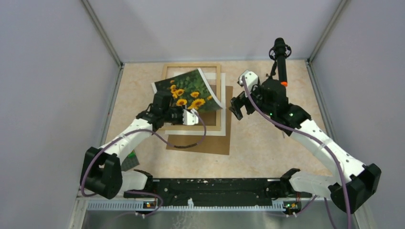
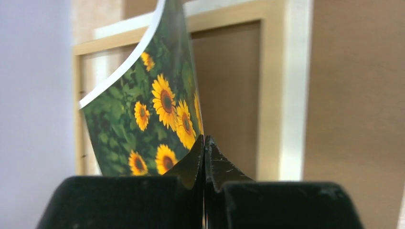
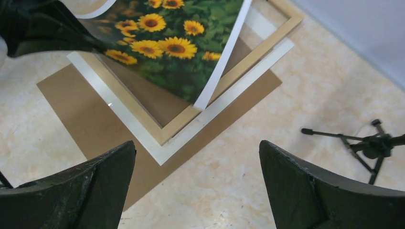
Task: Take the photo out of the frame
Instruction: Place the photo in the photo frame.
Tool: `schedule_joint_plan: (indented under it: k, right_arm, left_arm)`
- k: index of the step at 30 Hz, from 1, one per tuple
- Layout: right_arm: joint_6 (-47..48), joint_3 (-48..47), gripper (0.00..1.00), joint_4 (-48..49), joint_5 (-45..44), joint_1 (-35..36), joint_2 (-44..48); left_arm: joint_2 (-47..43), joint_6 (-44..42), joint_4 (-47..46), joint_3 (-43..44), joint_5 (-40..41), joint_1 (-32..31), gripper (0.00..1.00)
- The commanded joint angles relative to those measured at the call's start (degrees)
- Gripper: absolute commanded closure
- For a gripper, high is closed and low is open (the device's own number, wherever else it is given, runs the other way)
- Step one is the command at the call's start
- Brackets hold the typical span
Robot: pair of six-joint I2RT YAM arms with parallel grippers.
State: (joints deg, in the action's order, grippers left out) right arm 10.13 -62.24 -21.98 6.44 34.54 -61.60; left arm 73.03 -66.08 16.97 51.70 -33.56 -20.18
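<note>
The photo (image 2: 153, 119) is clamped at its near edge between the shut fingers of the left gripper (image 2: 204, 143). From those fingertips it is held up and curled, rising ahead and to the left, with its white-bordered edge bent over at the top. The frame (image 3: 248, 62) is seen lying flat below and beyond the left gripper. It is stacked on a white mat (image 3: 224, 105) and a brown backing board (image 3: 71, 105), whose edges are offset and stick out past the frame's rails. A grey wall (image 2: 33, 95) is seen on the left gripper's left.

The right gripper (image 3: 196, 152) is held with its jaws wide apart and nothing between them, above the backing board's edge. Ahead and to its left, the photo's free corner overhangs the frame. Whether that corner touches the frame cannot be told. To the right gripper's right, bare table (image 3: 296, 109) is seen as far as a small black stand (image 3: 367, 145).
</note>
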Motion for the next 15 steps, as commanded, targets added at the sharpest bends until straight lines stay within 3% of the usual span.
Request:
schedule_joint_plan:
  k: [1, 8, 15]
  right_arm:
    - [-4.32, 0.31, 0.01, 1.25, 5.76, -2.34, -4.09]
    - [-5.17, -0.75, 0.01, 1.04, 8.89, -5.10, -9.66]
    - [-5.08, 0.51, 0.01, 1.78, 9.63, -5.54, -10.84]
  left_arm:
    - [1.46, -7.59, -11.91, -6.87, -2.40, -2.20, 1.00]
    - [3.05, -16.97, -6.33, -9.70, -6.38, -2.93, 1.00]
    - [-3.10, -33.41, -4.22, -17.69, -5.82, -2.49, 1.00]
